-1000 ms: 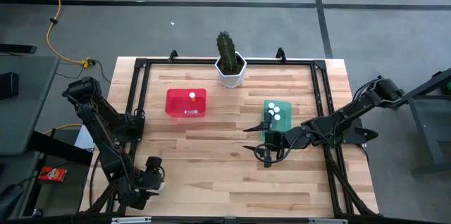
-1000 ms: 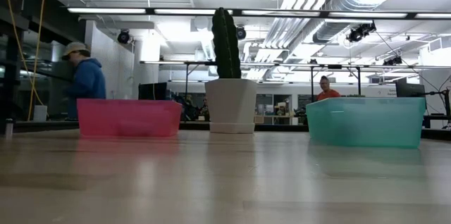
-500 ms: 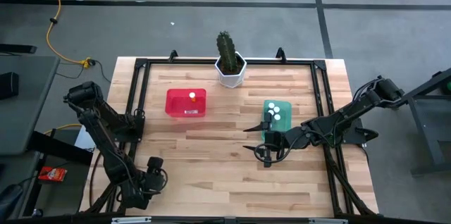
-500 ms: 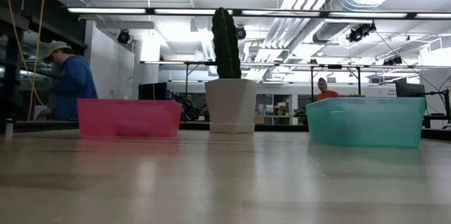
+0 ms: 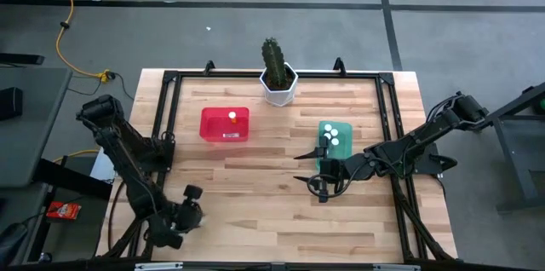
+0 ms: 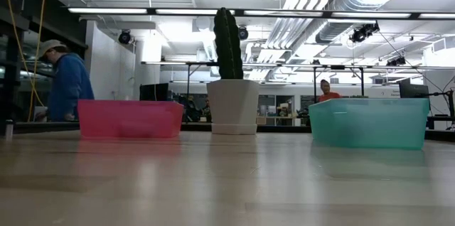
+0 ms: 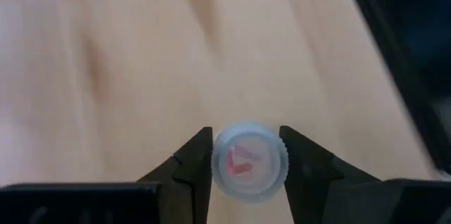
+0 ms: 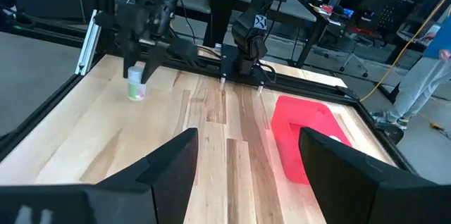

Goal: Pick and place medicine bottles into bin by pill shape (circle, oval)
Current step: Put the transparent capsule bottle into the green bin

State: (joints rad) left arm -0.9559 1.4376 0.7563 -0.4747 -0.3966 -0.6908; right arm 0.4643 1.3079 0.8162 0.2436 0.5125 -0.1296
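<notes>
From above, my left gripper (image 5: 191, 205) hung low near the worktop's front left corner. My right gripper (image 5: 319, 185) waited just in front of the teal bin (image 5: 323, 126), where white-capped bottles (image 5: 333, 137) lay. One more bottle (image 5: 232, 117) sat in the red bin (image 5: 213, 126).

At table height, both bins flanked the cactus pot (image 6: 233, 106).

My left wrist camera showed my fingers (image 7: 194, 157) clamped on the sides of a medicine bottle (image 7: 248, 161), its ribbed white cap marked in red.

My right wrist camera showed my own fingers spread wide, holding nothing, and that bottle's pale greenish body standing upright.
</notes>
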